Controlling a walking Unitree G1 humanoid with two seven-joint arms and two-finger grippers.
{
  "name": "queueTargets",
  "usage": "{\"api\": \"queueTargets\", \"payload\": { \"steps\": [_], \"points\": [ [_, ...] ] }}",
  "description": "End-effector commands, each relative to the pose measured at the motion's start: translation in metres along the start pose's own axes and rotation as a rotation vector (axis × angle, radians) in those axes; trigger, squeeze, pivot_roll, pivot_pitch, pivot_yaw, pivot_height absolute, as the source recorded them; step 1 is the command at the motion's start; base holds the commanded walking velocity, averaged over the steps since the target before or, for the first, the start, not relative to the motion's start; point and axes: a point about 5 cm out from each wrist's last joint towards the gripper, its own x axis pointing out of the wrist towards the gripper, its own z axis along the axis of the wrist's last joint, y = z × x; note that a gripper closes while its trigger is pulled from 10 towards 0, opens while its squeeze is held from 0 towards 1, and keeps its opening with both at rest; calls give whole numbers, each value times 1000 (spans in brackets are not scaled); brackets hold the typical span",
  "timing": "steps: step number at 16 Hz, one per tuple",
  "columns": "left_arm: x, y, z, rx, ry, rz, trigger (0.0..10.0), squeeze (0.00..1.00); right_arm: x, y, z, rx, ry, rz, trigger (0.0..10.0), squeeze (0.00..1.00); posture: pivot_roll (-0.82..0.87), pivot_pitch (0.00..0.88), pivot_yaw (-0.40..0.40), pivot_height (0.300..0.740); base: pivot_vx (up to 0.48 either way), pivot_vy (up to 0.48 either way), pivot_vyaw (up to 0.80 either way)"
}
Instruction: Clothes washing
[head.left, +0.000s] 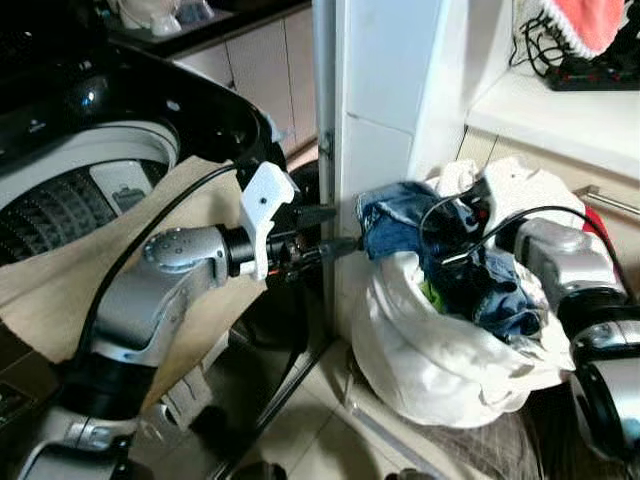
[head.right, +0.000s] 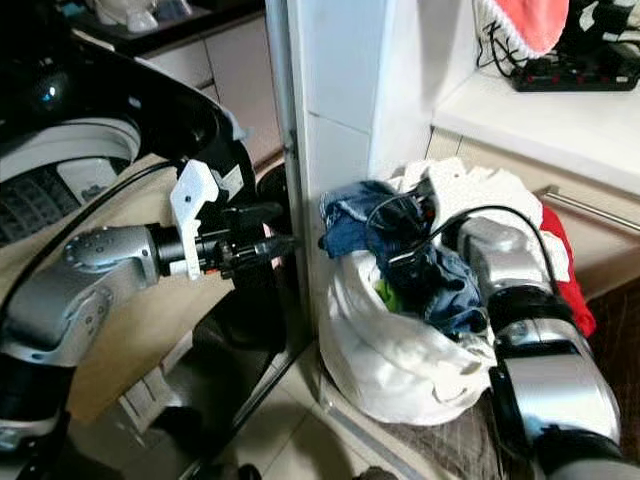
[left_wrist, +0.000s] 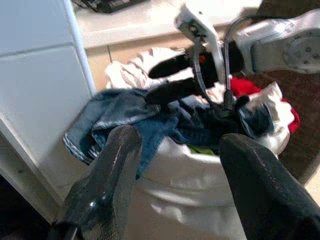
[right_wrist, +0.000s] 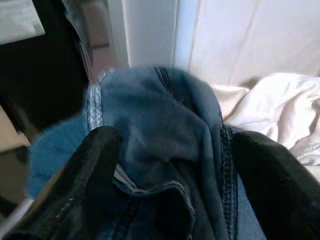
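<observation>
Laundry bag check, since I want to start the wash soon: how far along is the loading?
Nothing looks loaded yet. The white bag is still heaped with clothes. In hand: the right gripper, fingers open, is over the blue jeans; the left gripper reaches toward them. Left: moving everything to the washer.

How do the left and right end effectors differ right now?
The left end effector hangs in free air beside the white bag, pointing at the jeans; the right end effector is down on the laundry pile, fingers straddling the jeans. The left touches nothing; the right is at the denim, though a grip isn't clear. Both are open.
</observation>
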Motion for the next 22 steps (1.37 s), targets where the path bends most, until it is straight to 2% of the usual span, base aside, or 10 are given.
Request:
{"api": "queueTargets", "payload": {
  "steps": [1, 2, 3, 5, 7, 8, 9, 14, 22],
  "points": [
    [-6, -1, 0, -5, 11, 4, 10000, 0, 2, 0, 4, -50, 9, -23, 10000, 878, -31, 113, 91, 740, 0, 0, 0],
    [-10, -3, 0, -2, 26, -1, 10000, 0, 4, -1, 1, -107, 42, -59, 10000, 0, -15, 128, 88, 740, 0, 0, 0],
    [-15, -7, 0, -4, 42, -15, 10000, 0, 6, -1, -2, -157, 74, -88, 10000, 0, -5, 135, 85, 740, 0, 0, 0],
    [-21, -17, -2, -28, 58, -69, 10000, 0, 9, 5, -6, -127, 70, -58, 10000, 0, 20, 153, 78, 740, 0, 0, 0],
    [-23, -21, -3, -29, 68, -76, 10000, 0, 11, 12, -11, -144, 87, -19, 10000, 0, 22, 155, 73, 740, 0, 0, 0],
    [-23, -22, -2, -32, 69, -67, 10000, 0, 12, 14, -12, -148, 85, -8, 4863, 0, 22, 153, 70, 740, 0, 0, 0],
    [-23, -21, -2, -34, 69, -58, 10000, 0, 13, 16, -11, -133, 72, 4, 157, 0, 21, 151, 66, 740, 0, 0, 0],
    [-22, -20, -1, -35, 73, -45, 10000, 0, 13, 20, -15, -137, 78, 53, 0, 0, 14, 142, 64, 740, 0, 0, 0],
    [-16, -16, 0, -31, 59, -33, 10000, 0, 11, 16, -11, -139, 61, 55, 0, 0, -3, 118, 64, 740, 0, 0, 0]
  ]
}}
